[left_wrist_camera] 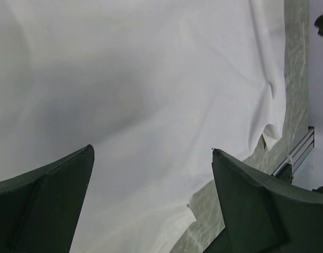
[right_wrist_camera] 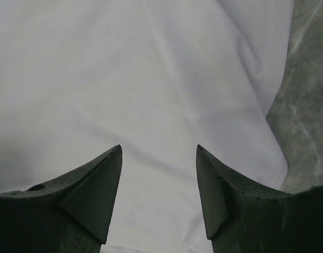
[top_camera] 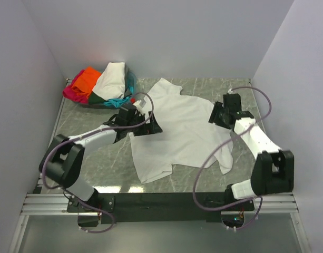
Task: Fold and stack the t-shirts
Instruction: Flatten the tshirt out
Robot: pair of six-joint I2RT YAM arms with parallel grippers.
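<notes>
A plain white t-shirt (top_camera: pixel 177 129) lies spread flat on the marbled table, with a sleeve at the far side and another at the near left. My left gripper (top_camera: pixel 150 126) is open over the shirt's left edge; in its wrist view (left_wrist_camera: pixel 152 153) the jaws stand wide apart above white cloth (left_wrist_camera: pixel 150 79) with nothing between them. My right gripper (top_camera: pixel 216 113) is open over the shirt's right side; in its wrist view (right_wrist_camera: pixel 158 150) the fingers straddle flat white cloth (right_wrist_camera: pixel 150 74). A pile of other t-shirts (top_camera: pixel 100 84), orange, magenta, cream-white, teal and dark green, lies at the far left.
Grey walls close in the table on the left, back and right. A metal rail (top_camera: pixel 150 203) runs along the near edge by the arm bases. Bare marbled table (top_camera: pixel 98 163) shows left of the shirt and along the far edge.
</notes>
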